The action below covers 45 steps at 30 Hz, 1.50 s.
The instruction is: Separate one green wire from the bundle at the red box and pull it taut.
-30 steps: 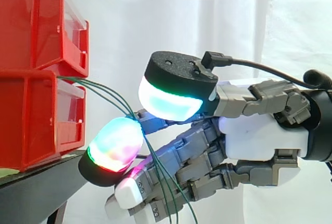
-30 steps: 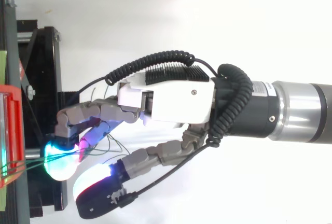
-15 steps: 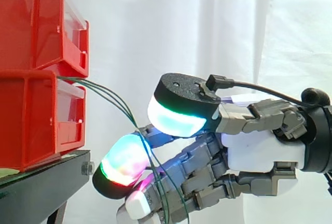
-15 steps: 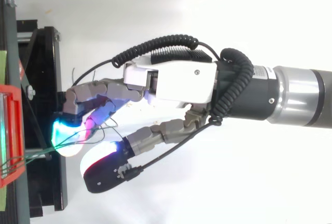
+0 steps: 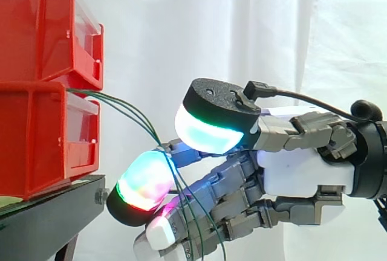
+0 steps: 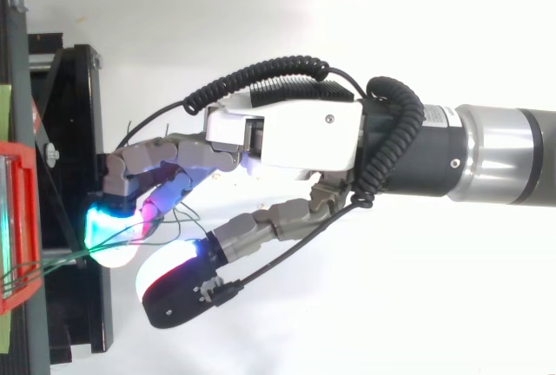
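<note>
The separating step is judged to be in hand. Several green wires [image 5: 129, 109] are led slackly from the red box [image 5: 36, 134] down through the hand [image 5: 302, 170], whose fingers [image 5: 143, 182] are half curled round them, the thumb held apart above. One wire must next be isolated and drawn away until taut.

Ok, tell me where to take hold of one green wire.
Take the top wire on the free span between the red box and the hand, where the strands fan apart. Come in level from the hand's side; at the box they bunch together.
</note>
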Each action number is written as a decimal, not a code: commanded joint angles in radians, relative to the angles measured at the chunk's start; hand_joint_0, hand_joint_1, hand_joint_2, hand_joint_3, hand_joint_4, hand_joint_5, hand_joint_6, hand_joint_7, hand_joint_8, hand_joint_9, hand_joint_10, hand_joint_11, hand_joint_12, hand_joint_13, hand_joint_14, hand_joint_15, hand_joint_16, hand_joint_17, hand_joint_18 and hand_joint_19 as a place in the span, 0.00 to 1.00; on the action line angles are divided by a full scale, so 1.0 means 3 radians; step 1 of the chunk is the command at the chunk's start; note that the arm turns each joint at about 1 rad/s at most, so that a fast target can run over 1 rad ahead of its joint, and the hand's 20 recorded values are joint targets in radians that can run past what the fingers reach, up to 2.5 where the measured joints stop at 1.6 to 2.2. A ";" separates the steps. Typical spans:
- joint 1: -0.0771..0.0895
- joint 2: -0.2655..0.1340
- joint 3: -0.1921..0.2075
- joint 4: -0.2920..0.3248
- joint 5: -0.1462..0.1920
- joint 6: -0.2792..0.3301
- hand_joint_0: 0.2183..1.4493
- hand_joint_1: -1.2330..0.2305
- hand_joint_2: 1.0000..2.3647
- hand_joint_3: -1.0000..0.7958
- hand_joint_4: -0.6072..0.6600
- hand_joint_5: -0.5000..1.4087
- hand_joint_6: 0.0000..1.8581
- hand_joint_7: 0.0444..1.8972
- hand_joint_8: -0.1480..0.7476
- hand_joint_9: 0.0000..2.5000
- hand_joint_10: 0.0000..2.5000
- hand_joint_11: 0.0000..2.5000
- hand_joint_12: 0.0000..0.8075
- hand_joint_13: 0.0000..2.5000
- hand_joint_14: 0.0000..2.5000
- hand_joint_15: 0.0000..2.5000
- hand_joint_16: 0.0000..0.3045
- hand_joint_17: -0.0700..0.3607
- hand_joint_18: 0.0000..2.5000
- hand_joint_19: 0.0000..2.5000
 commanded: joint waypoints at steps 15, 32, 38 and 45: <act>-0.0090 0.0059 0.0001 -0.0041 -0.0316 -0.0015 0.31 0.45 0.01 0.35 0.63 0.19 0.36 0.62 0.50 0.32 0.01 0.16 0.49 0.22 0.00 0.10 0.20 0.48 0.19 0.11; -0.0157 0.0141 0.0062 -0.0209 -0.0321 -0.0005 0.32 0.49 0.02 0.42 0.62 0.19 0.39 0.62 0.51 0.32 0.01 0.16 0.50 0.23 0.00 0.10 0.20 0.48 0.20 0.12; -0.0177 0.0135 0.0139 -0.0307 -0.0316 0.0000 0.32 0.39 0.02 0.46 0.64 0.16 0.44 0.54 0.52 0.31 0.01 0.18 0.50 0.23 0.00 0.11 0.20 0.48 0.21 0.13; -0.0193 0.0130 0.0134 -0.0291 -0.0311 -0.0005 0.26 0.55 0.00 0.30 0.66 0.18 0.45 0.58 0.54 0.38 0.01 0.21 0.52 0.25 0.00 0.11 0.21 0.49 0.24 0.13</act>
